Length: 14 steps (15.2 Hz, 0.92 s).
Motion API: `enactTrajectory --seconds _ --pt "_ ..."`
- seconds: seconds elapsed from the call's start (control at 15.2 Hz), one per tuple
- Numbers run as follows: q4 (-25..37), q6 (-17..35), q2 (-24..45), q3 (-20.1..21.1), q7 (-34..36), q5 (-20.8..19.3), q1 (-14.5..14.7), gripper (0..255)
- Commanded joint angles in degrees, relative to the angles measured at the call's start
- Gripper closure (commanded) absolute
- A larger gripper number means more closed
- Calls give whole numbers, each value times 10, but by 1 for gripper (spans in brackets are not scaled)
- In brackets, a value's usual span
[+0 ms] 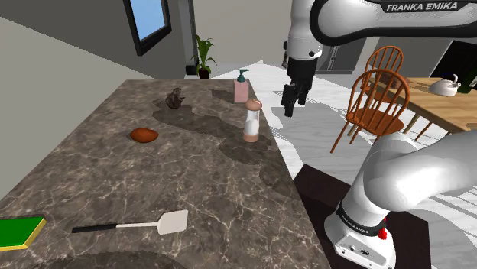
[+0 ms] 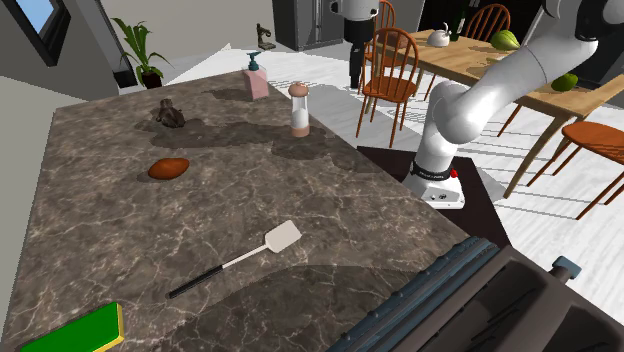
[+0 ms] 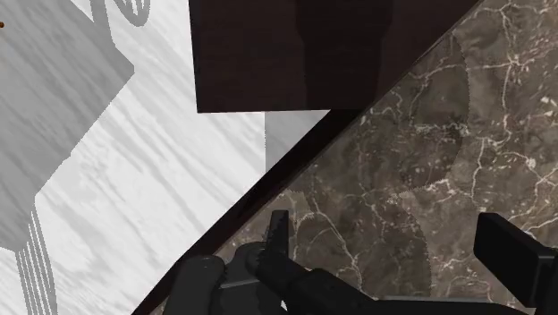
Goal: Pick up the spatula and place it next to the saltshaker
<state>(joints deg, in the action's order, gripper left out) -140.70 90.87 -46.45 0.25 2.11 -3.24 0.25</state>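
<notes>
Judging progress: task at start, 0 of 2 steps done (pick, place). Untouched spatula (image 1: 145, 225) lay flat on marble countertop (image 1: 92, 176), toward near end in shoulder view, well apart from saltshaker (image 1: 251, 121). Black gripper (image 1: 294, 101) hung high over countertop edge, near saltshaker, far from spatula; fingers (image 3: 279, 234) spread wide, nothing between them. Left to do: reach, grasp, lift, carry, set down beside saltshaker. Look of spatula: thin black handle, flat pale squarish blade, handle end pointing toward green-and-yellow sponge (image 1: 19, 231).
</notes>
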Motion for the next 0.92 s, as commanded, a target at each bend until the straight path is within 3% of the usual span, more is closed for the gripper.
enactTrajectory --seconds 0.0,0.86 --pt "0 0 0 0 0 0 0 0" --pt "50 170 200 80 6 52 76 0"
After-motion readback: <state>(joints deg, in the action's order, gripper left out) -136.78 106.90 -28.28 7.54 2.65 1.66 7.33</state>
